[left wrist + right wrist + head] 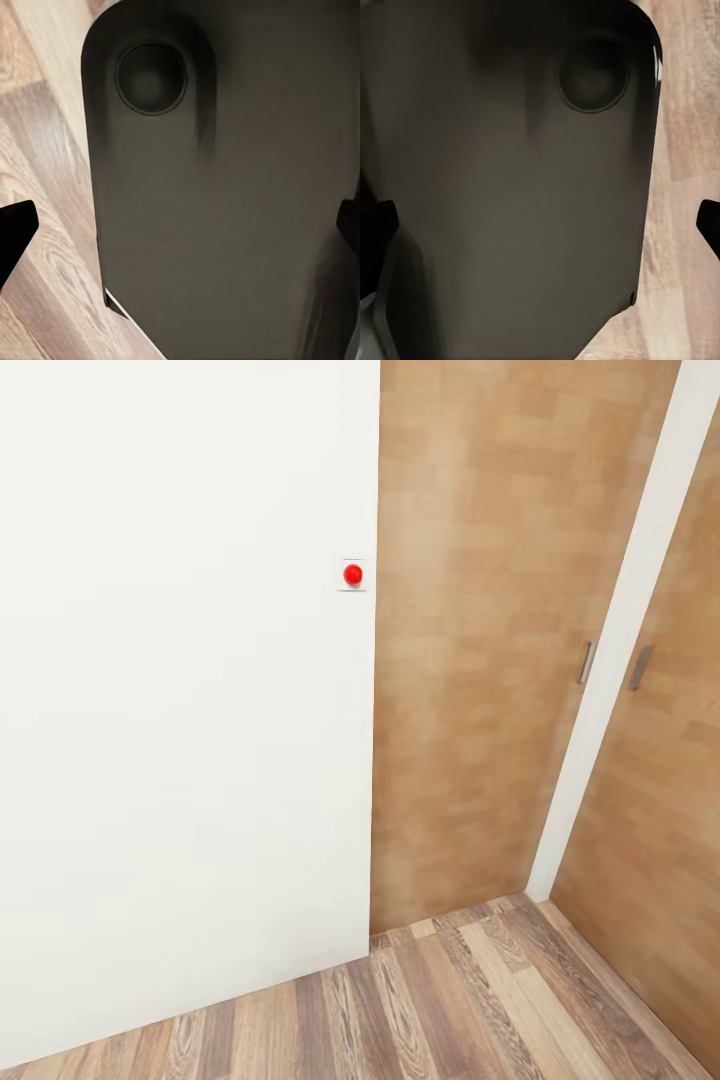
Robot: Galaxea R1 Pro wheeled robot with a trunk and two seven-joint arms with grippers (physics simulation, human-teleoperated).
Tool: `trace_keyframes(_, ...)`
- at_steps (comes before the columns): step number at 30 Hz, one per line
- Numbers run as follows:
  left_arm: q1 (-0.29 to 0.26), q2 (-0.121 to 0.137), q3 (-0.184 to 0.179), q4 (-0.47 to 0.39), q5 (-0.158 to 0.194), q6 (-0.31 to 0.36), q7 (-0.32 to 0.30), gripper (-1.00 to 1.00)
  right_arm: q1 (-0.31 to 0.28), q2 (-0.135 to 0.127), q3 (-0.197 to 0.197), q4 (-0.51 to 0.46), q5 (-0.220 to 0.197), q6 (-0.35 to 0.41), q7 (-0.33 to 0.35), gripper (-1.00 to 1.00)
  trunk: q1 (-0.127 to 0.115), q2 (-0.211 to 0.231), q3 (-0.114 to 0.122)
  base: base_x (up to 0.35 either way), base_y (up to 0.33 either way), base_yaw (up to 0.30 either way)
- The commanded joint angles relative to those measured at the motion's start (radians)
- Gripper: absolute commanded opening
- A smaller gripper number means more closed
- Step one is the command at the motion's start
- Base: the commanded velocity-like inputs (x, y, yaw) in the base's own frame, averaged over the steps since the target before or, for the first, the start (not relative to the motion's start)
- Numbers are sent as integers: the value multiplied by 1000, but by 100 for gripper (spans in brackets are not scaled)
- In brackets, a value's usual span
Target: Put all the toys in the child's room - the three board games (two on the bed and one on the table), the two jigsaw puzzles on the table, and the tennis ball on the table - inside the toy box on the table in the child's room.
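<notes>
- No toys in sight: you face a white wall (180, 710) and wooden doors (470, 660).
- Both end effectors' fingers stand apart, holding nothing; everything remains.

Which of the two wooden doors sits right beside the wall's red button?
The left wooden door, its edge meeting the white wall by the red button; the other door lies past the white post.

Head camera looked down at a white wall (180, 710) and wood doors (470, 660), both wrist cameras pressed close to a dark robot panel (225, 210), sharing plank floor (480, 1000).
</notes>
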Motion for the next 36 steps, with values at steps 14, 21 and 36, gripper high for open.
trace_keyframes(14, 0, 2, 3, 0, 0, -15, 0, 100, 0, 2, 2, 0, 4, -43, 0, 100, 0, 0, -3, 0, 0, -128)
trace_keyframes(21, 0, 2, 3, 0, 0, -15, 0, 100, 0, 2, 2, 0, -2, -43, 3, 100, 0, 0, -7, 0, 0, -259)
trace_keyframes(36, 0, 2, 3, 0, 0, -15, 0, 100, 0, 2, 6, 0, 11, -48, 3, 100, 0, 0, -9, 0, 0, -274)
